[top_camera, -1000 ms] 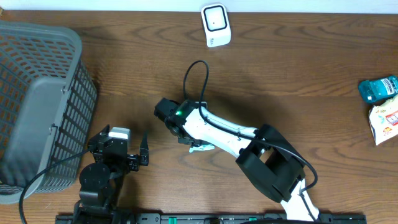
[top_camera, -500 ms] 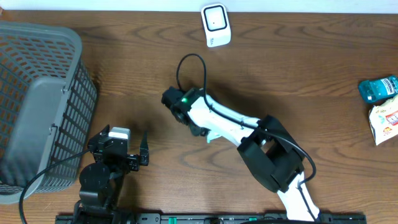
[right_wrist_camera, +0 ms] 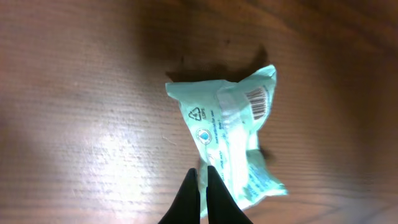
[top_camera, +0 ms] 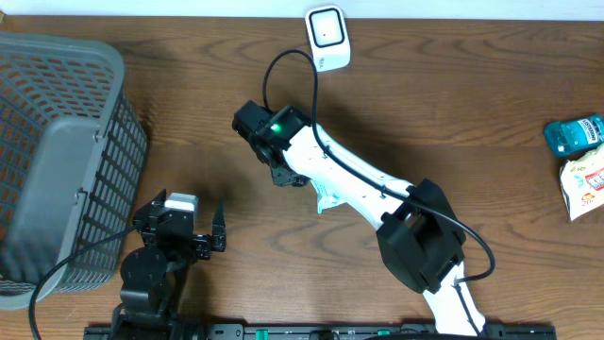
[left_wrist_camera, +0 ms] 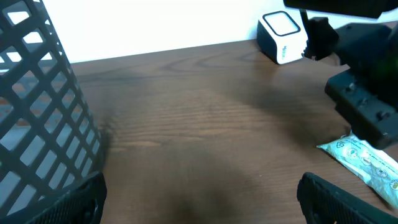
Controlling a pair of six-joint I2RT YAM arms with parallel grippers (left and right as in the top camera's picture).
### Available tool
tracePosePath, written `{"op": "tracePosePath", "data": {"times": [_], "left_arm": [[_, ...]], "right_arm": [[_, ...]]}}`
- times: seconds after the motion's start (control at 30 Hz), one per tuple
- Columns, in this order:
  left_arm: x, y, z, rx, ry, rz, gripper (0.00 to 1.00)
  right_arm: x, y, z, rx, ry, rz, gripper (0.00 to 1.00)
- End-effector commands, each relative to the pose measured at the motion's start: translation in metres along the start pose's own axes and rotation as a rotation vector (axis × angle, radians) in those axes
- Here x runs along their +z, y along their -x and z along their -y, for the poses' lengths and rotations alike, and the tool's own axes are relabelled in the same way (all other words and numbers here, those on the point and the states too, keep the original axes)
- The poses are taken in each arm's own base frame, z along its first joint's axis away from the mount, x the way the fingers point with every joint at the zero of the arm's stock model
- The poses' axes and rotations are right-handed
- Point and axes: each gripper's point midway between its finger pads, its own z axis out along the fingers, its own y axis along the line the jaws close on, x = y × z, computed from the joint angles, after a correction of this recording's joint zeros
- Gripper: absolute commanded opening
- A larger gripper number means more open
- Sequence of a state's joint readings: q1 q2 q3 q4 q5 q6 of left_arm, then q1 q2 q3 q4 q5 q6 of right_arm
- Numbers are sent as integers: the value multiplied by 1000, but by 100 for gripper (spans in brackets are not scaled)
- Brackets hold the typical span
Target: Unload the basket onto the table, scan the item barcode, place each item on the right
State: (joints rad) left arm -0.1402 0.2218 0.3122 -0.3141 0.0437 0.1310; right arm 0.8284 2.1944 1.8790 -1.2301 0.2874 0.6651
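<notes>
The right arm (top_camera: 354, 184) hides most of the pale-green packet (top_camera: 325, 199).

Grey mesh basket (top_camera: 57, 161) stands at the left end of the wooden table (top_camera: 472, 104); its grid wall fills the left side of the left wrist view. At the far right edge, a teal packet (top_camera: 573, 134) lies just above a white-and-orange bag (top_camera: 585, 186).

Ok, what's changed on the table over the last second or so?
The right arm swung away from the robot, toward the white scanner box, and the right gripper is now shut beside the pale green plastic packet; a grip isn't clear. The left gripper, grey mesh basket and two far-right packs stayed put.
</notes>
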Motion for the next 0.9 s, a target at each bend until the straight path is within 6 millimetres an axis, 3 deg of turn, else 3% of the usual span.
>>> {"op": "tracePosePath", "data": {"times": [0.0, 0.17, 0.23, 0.33, 0.47, 0.7, 0.77, 0.87], "left_arm": [[0, 0, 0, -1, -1, 1, 98], [0, 0, 0, -1, -1, 1, 98], [0, 0, 0, -1, -1, 2, 98], [0, 0, 0, -1, -1, 2, 98], [0, 0, 0, -1, -1, 2, 98], [0, 0, 0, -1, -1, 2, 98], [0, 0, 0, -1, -1, 2, 98], [0, 0, 0, -1, -1, 1, 98]], "right_arm": [[20, -14, 13, 105, -45, -37, 1], [63, -44, 33, 179, -109, -122, 1], [73, -56, 44, 196, -137, -161, 1], [76, -58, 47, 167, -123, -188, 1], [56, -41, 45, 121, -78, -152, 1], [-10, -19, 55, 146, -5, -49, 1], [-17, -16, 59, 160, -8, -20, 1], [-14, -13, 69, 189, -62, 7, 3]]}}
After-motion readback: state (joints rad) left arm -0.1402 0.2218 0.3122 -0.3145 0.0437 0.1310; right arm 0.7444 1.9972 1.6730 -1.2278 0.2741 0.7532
